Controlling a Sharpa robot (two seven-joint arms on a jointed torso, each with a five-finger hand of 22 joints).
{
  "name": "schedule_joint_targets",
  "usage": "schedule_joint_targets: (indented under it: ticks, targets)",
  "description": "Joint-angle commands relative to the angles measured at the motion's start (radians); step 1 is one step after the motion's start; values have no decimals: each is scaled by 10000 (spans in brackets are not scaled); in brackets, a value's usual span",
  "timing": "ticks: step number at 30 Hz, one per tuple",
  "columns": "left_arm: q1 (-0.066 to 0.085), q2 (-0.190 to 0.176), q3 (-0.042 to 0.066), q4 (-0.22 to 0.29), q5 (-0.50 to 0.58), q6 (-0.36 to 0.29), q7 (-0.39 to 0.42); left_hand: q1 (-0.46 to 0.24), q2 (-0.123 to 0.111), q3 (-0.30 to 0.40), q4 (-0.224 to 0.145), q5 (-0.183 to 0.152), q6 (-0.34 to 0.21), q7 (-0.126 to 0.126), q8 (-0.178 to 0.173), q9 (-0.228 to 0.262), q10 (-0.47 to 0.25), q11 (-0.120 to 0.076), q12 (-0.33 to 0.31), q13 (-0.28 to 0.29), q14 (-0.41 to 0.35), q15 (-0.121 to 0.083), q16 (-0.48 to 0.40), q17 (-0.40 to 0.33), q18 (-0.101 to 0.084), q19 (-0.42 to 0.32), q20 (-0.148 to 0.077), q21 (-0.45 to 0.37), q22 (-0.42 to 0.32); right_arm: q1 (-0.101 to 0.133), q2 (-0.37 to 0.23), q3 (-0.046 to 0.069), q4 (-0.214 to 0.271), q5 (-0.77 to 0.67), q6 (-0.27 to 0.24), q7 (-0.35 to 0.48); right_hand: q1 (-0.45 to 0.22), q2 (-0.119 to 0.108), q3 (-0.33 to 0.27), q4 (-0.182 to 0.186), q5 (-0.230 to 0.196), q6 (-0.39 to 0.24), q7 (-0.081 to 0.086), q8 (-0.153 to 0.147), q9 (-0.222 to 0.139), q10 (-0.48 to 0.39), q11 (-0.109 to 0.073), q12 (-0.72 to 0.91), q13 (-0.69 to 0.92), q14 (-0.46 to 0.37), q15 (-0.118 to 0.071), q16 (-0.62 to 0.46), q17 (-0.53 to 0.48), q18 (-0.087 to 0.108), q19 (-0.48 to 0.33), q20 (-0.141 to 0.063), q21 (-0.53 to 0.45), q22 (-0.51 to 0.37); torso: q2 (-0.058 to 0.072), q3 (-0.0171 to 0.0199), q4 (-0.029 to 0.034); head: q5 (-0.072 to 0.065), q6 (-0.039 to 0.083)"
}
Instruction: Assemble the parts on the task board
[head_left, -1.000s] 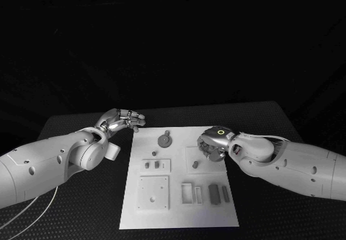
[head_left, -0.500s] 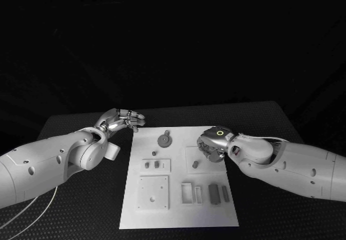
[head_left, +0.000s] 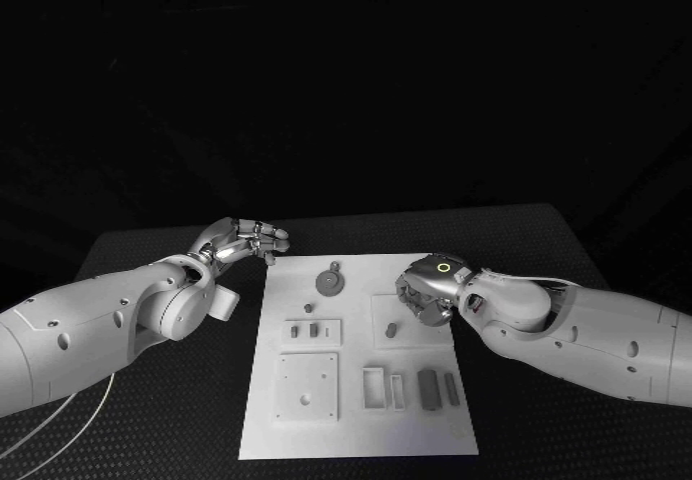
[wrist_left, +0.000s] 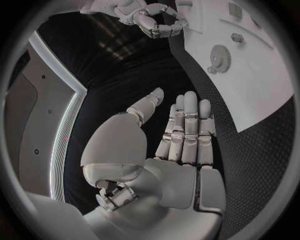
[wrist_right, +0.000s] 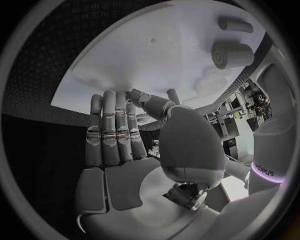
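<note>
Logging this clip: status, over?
Left hand open, off board. Right hand mostly closed above board's right edge. Gear untouched. Nothing blocking.

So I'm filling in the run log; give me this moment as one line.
left hand: empty, off the task board | right hand: empty, over board's right edge | gear part: lying on board

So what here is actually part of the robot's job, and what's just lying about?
Part of the job:
- task board
- round gear-like part
- small upright parts
- dark bar parts
- left hand, holding nothing
- right hand, over the board's edge

Just there:
- black table
- thin cable beside the left arm
</note>
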Motion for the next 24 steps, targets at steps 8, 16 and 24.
schedule_joint_targets:
  ticks: [8,16,24]
  targets:
    - [6,34,6,-30,137,79,74,-70,24,-73,30,-18,-98,20,-5,-19,-98,1,-52,-16,92,22,-60,28,122,55,-57,-75,-4,168,-132,115,172,258,133,136,0,-120,82,11,-18,84,-22,54,34,48,-2,58,22,90,3,11,38,138,84,4,66,26,-1,7,-8,5,23]
    - [6,26,6,-52,178,90,70,-73,24,-79,29,-17,-109,25,-10,-22,-101,1,-52,-17,95,23,-67,34,122,58,-57,-81,-3,273,-366,174,533,718,288,258,-5,-122,84,19,-18,83,-22,54,39,47,-3,56,33,93,2,7,47,138,86,3,66,31,3,-4,-3,0,9]
    - [6,16,6,-58,205,76,72,-74,23,-84,27,-16,-122,30,-14,-24,-107,3,-54,-19,99,23,-74,40,124,61,-57,-87,-3,361,-550,259,921,1025,171,302,-15,-119,84,28,-16,77,-20,50,47,41,-1,51,50,93,3,-2,59,138,85,2,66,38,-2,-12,-17,15,19]
